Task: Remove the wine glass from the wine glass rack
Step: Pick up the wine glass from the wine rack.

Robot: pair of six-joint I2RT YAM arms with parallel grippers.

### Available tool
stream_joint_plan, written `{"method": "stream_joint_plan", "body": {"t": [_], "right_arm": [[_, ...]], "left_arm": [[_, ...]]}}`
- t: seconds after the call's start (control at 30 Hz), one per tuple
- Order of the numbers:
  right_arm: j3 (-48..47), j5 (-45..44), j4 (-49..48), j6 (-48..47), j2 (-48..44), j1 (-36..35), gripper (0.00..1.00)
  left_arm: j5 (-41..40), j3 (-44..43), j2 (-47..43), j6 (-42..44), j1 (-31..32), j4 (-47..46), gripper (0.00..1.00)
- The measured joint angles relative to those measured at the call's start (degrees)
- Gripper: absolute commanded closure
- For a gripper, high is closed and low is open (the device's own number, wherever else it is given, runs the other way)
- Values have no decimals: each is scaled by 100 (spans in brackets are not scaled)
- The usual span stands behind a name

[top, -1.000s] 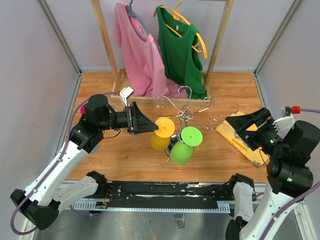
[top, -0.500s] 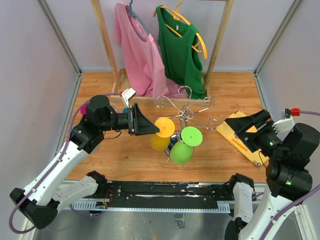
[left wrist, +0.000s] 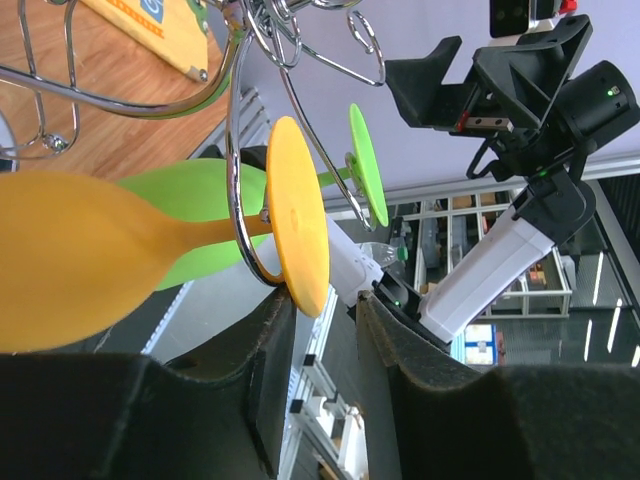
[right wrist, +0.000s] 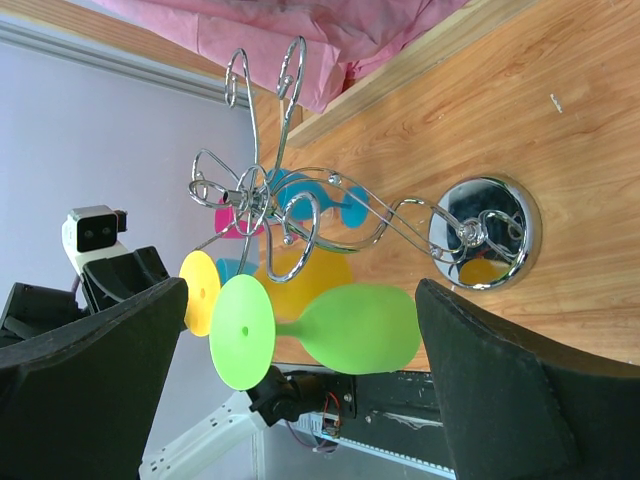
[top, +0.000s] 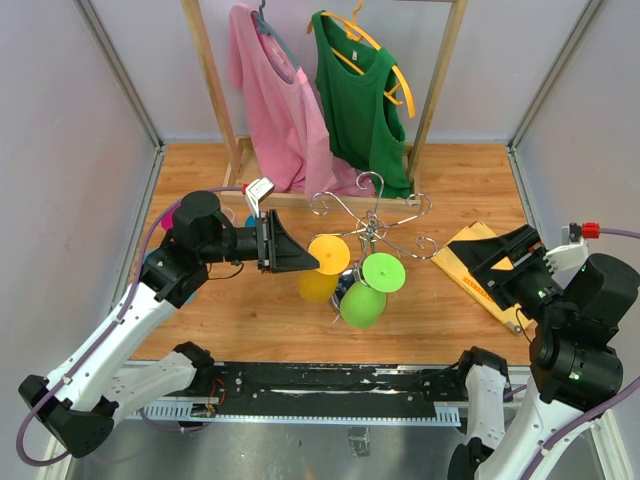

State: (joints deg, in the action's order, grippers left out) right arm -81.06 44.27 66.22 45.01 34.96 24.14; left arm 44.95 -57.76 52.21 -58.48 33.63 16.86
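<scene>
While yellow wine glass (left wrist: 70, 260) hangs on wine glass rack (right wrist: 480, 232), left gripper (left wrist: 325, 305) brackets its foot

Fingers (left wrist: 265, 360) part-spread either side of the foot's rim — contact unclear. Green glass (right wrist: 355, 325) hangs alongside, bowl down. Right gripper (right wrist: 302, 300) gapes wide. Yellow box (left wrist: 150, 35) — blue print too blurred to read

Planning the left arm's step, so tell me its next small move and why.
Probably close the left gripper onto the flat foot of the yellow glass. In the left wrist view the foot's rim sits between the two fingers with a gap on one side, so nothing is gripped yet. The stem hangs in the wire rack, so sliding it out only makes sense once the grip is firm.
</scene>
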Motion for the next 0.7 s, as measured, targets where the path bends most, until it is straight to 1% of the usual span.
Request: {"method": "stream_joint_plan", "body": {"t": [0.27,0.5,0.7], "right_arm": [[0,-31,28,9,-66,0,2],[42,-44,101,9,-138,0,2],[94,-44,162,9,-177,2,1]], "left_arm": [[-7,0,-31,-7,0,92,78],[-28,0,-109,13,0,286,99],[-37,-7,-155,35,0,345,100]]}}
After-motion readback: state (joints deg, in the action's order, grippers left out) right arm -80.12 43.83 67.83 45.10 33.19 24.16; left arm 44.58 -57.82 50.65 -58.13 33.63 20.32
